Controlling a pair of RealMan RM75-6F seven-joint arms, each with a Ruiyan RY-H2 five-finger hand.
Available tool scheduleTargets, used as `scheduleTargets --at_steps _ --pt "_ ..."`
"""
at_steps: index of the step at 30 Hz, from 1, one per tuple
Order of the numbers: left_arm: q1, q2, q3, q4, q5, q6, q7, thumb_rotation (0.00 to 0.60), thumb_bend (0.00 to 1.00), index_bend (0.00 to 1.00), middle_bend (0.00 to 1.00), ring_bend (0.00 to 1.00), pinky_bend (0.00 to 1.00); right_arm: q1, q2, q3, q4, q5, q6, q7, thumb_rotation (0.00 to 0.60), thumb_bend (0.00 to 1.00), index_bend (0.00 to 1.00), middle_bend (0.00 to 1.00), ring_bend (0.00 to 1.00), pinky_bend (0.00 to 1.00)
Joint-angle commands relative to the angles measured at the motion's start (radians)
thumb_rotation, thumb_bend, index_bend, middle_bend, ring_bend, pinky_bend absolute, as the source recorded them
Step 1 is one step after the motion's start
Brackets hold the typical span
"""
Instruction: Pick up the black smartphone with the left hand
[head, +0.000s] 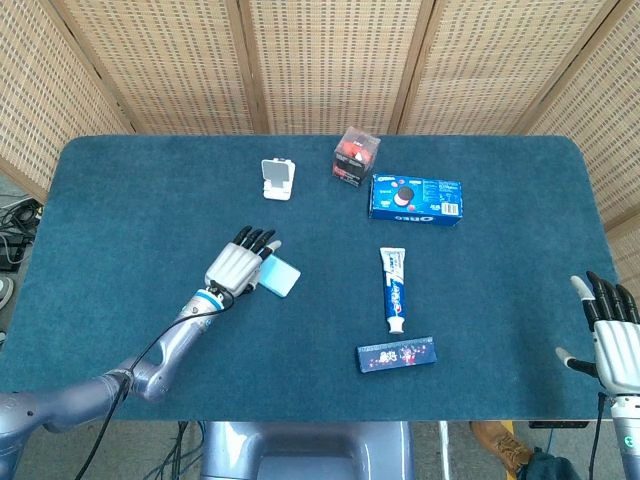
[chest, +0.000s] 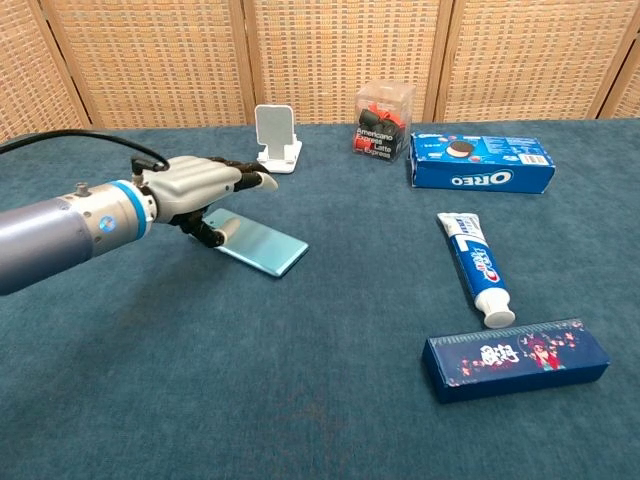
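Note:
My left hand (head: 237, 267) (chest: 193, 190) grips the smartphone (head: 281, 275) (chest: 260, 245) by one end and holds it off the blue table (head: 130, 210). The phone's light teal upper side faces the cameras, and its free end tilts down toward the right in the chest view. My right hand (head: 612, 340) hangs at the table's right front edge with its fingers spread and nothing in it; the chest view does not show it.
A white phone stand (head: 277, 179) (chest: 274, 138) stands behind the left hand. A clear box of red and black items (head: 355, 156), an Oreo box (head: 415, 198), a toothpaste tube (head: 394, 289) and a dark blue box (head: 398, 354) lie to the right.

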Motion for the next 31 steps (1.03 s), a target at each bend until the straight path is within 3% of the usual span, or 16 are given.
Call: scheduleTargets --at_steps 1,3,5,7,8,14,22,31 --pt "-0.036 -0.011 -0.05 -0.028 -0.066 0.009 0.046 0.6 0.52 0.0 0.0 0.0 0.0 0.0 0.002 0.001 0.001 0.002 0.0 0.006 0.6 0.0 0.02 0.0 0.0 0.0" --pt "-0.03 0.002 -0.058 -0.058 -0.07 0.044 0.047 0.6 0.42 0.0 0.0 0.0 0.0 -0.001 0.003 0.003 0.002 0.004 0.002 0.012 0.6 0.0 0.02 0.0 0.0 0.0" --pt "-0.02 0.021 -0.066 -0.092 -0.065 0.081 0.035 0.6 0.17 0.0 0.0 0.0 0.0 -0.002 0.005 0.003 0.002 0.005 0.003 0.015 0.6 0.0 0.03 0.0 0.0 0.0" --pt "0.005 0.063 -0.076 -0.155 -0.048 0.136 0.01 0.6 0.02 0.0 0.0 0.0 0.0 -0.002 0.006 0.003 0.001 0.004 0.003 0.019 0.6 0.0 0.03 0.0 0.0 0.0" --pt "0.018 0.089 -0.076 -0.189 -0.04 0.156 0.001 0.6 0.0 0.0 0.0 0.0 0.0 -0.002 0.007 0.003 -0.001 0.003 0.003 0.018 0.6 0.0 0.03 0.0 0.0 0.0" --pt "0.125 0.267 -0.044 -0.399 -0.013 0.265 -0.018 0.6 0.0 0.0 0.0 0.0 0.0 -0.002 0.008 -0.001 -0.013 -0.01 0.011 0.013 0.6 0.0 0.03 0.0 0.0 0.0" --pt "0.314 0.494 0.062 -0.628 0.008 0.434 -0.002 0.6 0.0 0.0 0.0 0.0 0.0 -0.002 0.01 -0.009 -0.031 -0.033 0.021 0.003 0.6 0.0 0.04 0.0 0.0 0.0" --pt "0.531 0.623 0.211 -0.686 0.155 0.646 -0.127 0.6 0.0 0.0 0.0 0.0 0.0 -0.005 0.017 -0.011 -0.046 -0.045 0.033 0.003 0.6 0.0 0.04 0.0 0.0 0.0"
